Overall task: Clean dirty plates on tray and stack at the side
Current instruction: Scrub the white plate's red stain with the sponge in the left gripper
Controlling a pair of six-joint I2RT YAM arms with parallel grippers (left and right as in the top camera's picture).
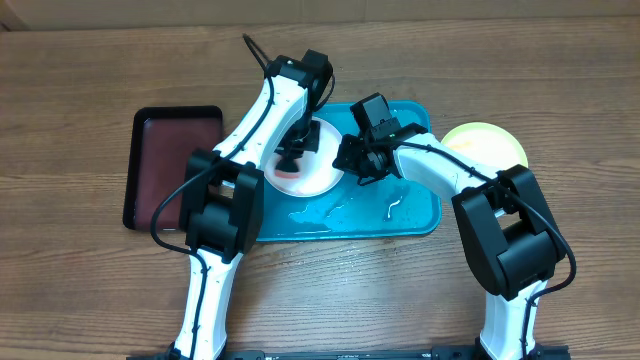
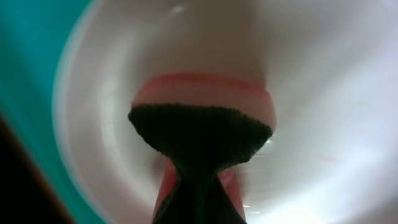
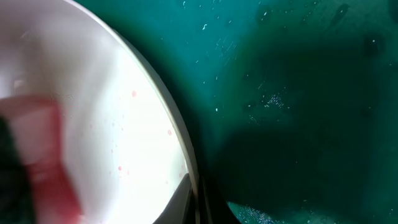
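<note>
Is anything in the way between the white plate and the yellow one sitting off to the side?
No loose thing. Between the white plate and the yellow plate lie only wet tray, its rim, and the right arm stretched above. The sponge in the left claw sits on the white plate.

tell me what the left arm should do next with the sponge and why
Probably sweep the sponge across to the right side of the white plate. The right wrist view shows small red specks near that rim, where the right gripper seems to pinch the plate steady on the tray.
</note>
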